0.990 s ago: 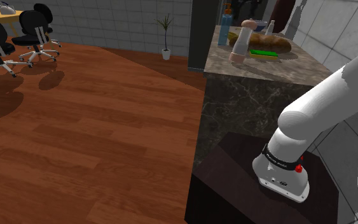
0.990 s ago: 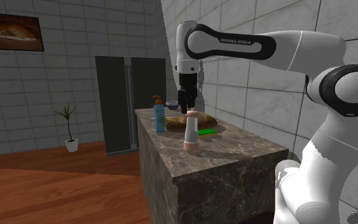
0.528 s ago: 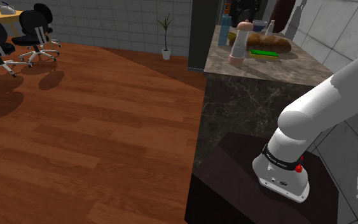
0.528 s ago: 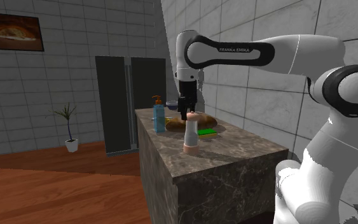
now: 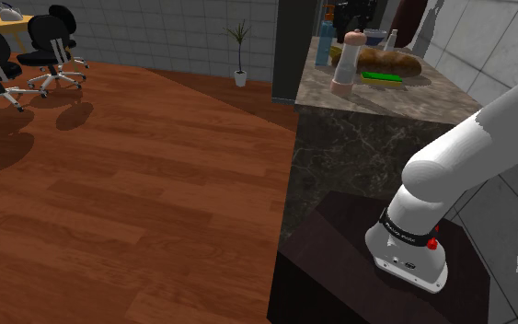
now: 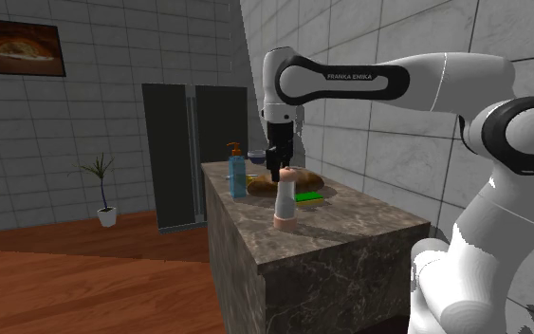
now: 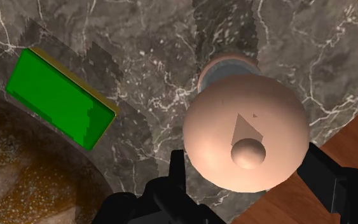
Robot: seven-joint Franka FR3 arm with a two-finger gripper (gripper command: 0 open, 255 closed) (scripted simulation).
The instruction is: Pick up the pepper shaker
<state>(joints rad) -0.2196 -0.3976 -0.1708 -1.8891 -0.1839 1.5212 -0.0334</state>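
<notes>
The pepper shaker is a tall pale pink mill with a rounded top. It stands upright near the counter's front edge, beside the loaf in the shoulder view. My gripper hangs straight above it, fingertips down at the level of its cap. In the wrist view the domed cap sits between my gripper's two black fingers, which stand apart on either side of it. The gripper is open.
A green sponge and a brown bread loaf lie on the marble counter behind the shaker. A blue soap bottle stands further back, near a dark fridge. Office chairs stand on the wooden floor.
Over the last second the gripper came down from just above onto the shaker's top. In the last half second it has barely moved.
</notes>
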